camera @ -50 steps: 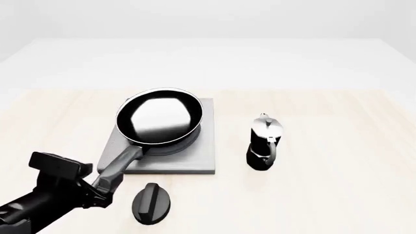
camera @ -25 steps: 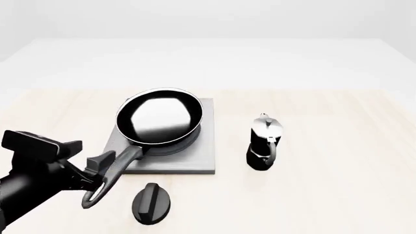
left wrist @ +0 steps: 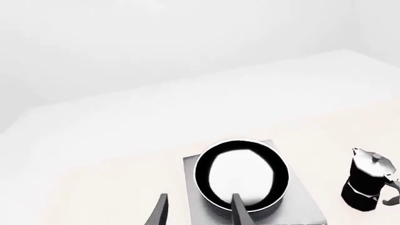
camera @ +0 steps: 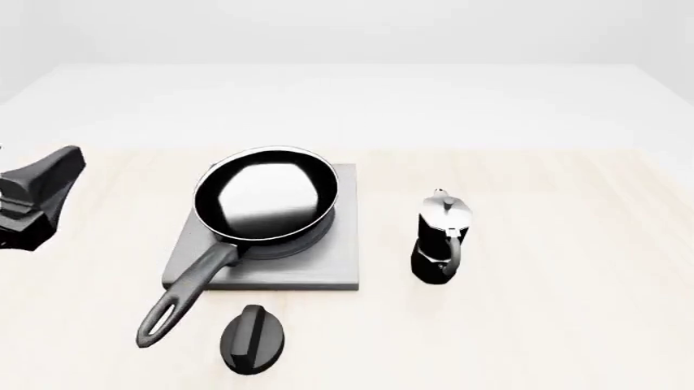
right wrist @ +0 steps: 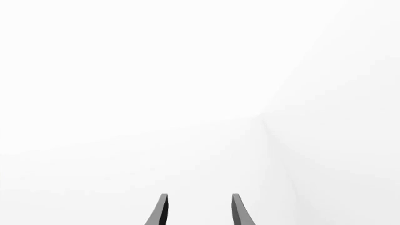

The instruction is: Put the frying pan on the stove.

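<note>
A black-and-silver moka pot (camera: 440, 237) is standing upright on the pale wooden table (camera: 564, 325), and a small black oval knob (camera: 253, 339) is lying near the front edge.

frying pan (camera: 266, 195) on stove (camera: 314, 264) | moka pot (camera: 440, 237) right | knob (camera: 253, 339) in front

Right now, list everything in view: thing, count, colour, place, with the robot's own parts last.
round shallow black frying pan: one, black with a pale glossy inside, sitting on the stove's rings, long handle reaching off the near-left edge.
flat square grey metal stove: one, grey, left of table centre.
black-and-silver moka pot: one, upright, right of the stove, apart from it.
small black oval knob: one, black, on the table near the pan's handle end, not touching.
pale wooden table: one, light wood.
left gripper: one, dark, open, holding nothing, raised at the far left.
right gripper: one, dark, open, holding nothing.
</note>
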Tool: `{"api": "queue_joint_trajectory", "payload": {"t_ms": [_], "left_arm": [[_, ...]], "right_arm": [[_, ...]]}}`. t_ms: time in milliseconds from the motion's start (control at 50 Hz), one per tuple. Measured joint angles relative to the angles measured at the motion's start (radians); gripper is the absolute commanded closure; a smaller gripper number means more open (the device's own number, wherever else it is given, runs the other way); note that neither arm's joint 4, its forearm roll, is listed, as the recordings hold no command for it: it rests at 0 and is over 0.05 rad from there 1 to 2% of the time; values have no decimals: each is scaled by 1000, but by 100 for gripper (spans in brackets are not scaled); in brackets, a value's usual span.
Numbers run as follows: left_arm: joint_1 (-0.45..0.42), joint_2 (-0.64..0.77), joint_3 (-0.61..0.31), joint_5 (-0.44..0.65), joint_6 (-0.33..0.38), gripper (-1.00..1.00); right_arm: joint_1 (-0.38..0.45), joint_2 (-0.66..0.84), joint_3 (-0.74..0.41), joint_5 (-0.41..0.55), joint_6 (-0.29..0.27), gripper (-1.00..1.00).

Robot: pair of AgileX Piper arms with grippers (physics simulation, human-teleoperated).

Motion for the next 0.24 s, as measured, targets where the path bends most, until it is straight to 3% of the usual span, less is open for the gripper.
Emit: {"api": "queue_joint_trajectory", "payload": {"t_ms": [240], "left_arm": [[128, -85, -53, -46, 5, -100]], "right_arm": [[3, 0, -4, 3, -3, -100]]}}
